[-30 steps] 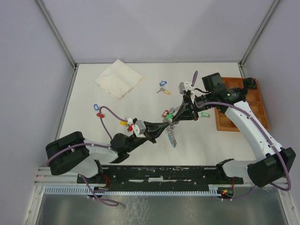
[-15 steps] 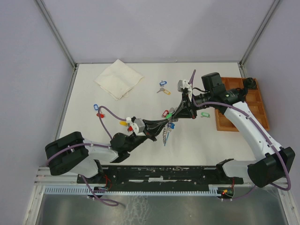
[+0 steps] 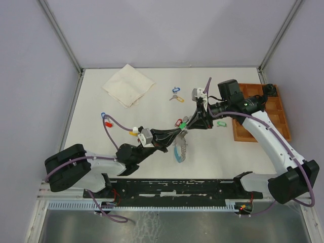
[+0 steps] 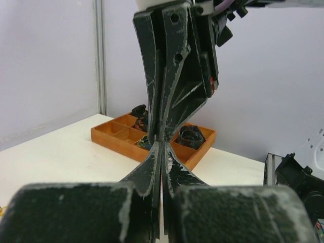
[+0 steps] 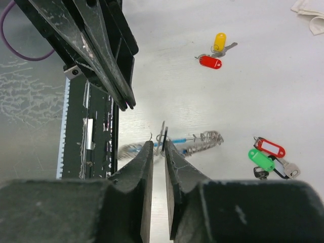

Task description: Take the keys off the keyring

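Observation:
The keyring (image 3: 178,151), a light-blue band with silvery beaded chain, is below the two gripper tips. In the right wrist view the keyring (image 5: 202,140) shows over the table, its left end blurred. My right gripper (image 5: 158,144) has a narrow gap between its jaws, and a thin silver key (image 5: 163,135) stands edge-on just past its tips. My left gripper (image 3: 180,133) is shut, tip to tip with the right gripper (image 3: 190,126). In the right wrist view nothing shows between the left gripper's (image 5: 129,105) tips.
Loose tagged keys lie around: red and green (image 3: 179,122), green (image 3: 219,123), blue (image 3: 175,89), blue and red (image 3: 105,119), yellow (image 3: 133,133). A folded cloth (image 3: 128,85) lies at the back left. An orange compartment tray (image 3: 260,114) stands at the right.
The keyring has swung left and dropped lower, spreading into a loop. The right jaws have parted slightly. The left arm has shifted a little left.

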Robot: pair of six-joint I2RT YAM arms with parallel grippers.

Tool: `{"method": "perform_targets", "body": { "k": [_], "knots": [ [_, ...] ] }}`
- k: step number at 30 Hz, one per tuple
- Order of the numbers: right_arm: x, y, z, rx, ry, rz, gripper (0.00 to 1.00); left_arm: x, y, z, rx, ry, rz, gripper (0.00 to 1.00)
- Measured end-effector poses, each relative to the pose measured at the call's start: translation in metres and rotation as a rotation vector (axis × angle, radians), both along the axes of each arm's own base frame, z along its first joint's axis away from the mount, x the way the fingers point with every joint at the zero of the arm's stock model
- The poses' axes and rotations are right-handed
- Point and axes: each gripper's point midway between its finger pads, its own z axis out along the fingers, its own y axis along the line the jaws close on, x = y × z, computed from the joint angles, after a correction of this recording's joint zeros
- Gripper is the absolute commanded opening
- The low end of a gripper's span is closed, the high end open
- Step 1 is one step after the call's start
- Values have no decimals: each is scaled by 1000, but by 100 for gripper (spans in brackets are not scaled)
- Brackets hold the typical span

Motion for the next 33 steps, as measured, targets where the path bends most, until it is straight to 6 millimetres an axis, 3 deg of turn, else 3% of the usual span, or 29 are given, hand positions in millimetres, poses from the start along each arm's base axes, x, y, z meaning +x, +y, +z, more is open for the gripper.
{"method": "perform_targets", "body": {
  "k": [2,4,12,15,18,21,24,27,33],
  "knots": [
    [0,0,-1,-1,-2,4,24,0,1,3,-7,-6,-1,3],
    [-2,0,-1,0,0,9,3,0,2,4,-9,-8,-1,3],
    [-4,-3,-8,-21,20,10,1,4,7,6,-14,-12,15,3],
    [-4,-5,-16,-40,26,24,12,6,14,5,-8,-10,27,5],
    [-6,-8,-27,-69,20,55,21,10,17,-3,30,24,32,24],
    [-7,-12,-36,-95,-3,89,42,13,14,-25,101,106,20,33],
    [-10,-15,-46,-104,-65,147,55,14,10,-60,205,208,9,37],
    [-20,-21,-68,-123,-125,247,59,13,9,-89,281,305,3,43],
    [-37,-37,-110,-178,-160,455,55,21,16,-113,321,399,24,51]
  ]
}}
